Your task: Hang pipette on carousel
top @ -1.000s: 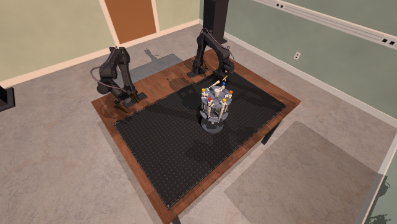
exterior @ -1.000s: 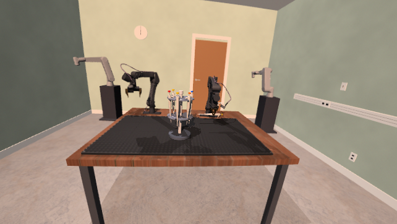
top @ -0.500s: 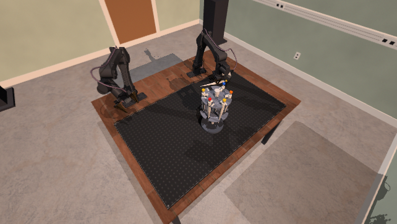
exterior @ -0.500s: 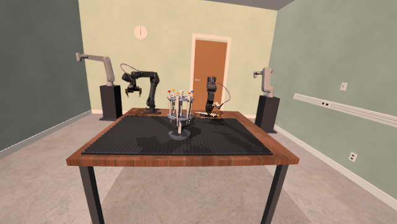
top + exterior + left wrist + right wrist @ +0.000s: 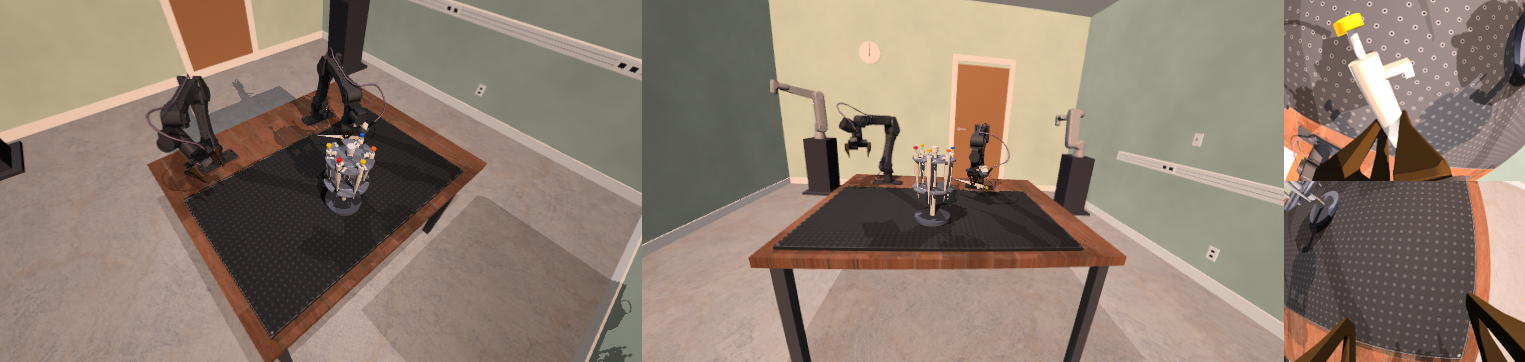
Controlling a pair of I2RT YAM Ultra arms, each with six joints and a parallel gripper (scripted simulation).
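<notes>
Left wrist view: we see the yellow-buttoned hand pipette point(image 5: 330, 136) point(image 5: 962, 181) point(image 5: 1374, 86) grasped by the left gripper point(image 5: 348, 134) point(image 5: 978, 184) point(image 5: 1394, 118), its push button point(image 5: 1349, 24) toward 11 o'clock and its finger hook point(image 5: 1399, 69) reaching toward 2 o'clock. The volume on the button is not legible to us.

From the top, we find the pipette off the carousel point(image 5: 343, 202) point(image 5: 932, 218) point(image 5: 1332, 205), at its 12 o'clock side, with the slender tip aimed at 9 o'clock. Around the carousel's head hang pipettes with a blue button point(image 5: 361, 135) at 1 o'clock, orange point(image 5: 373, 149) at 3, yellow point(image 5: 363, 162) at 5, red point(image 5: 339, 160) at 7 and another yellow point(image 5: 329, 145) at 10. The right gripper point(image 5: 212, 172) point(image 5: 858, 155) point(image 5: 1404, 313) hangs released, well apart from the carousel toward 9 o'clock, its fingers spread over the black perforated mat point(image 5: 280, 240) point(image 5: 922, 240) point(image 5: 1405, 262).
</notes>
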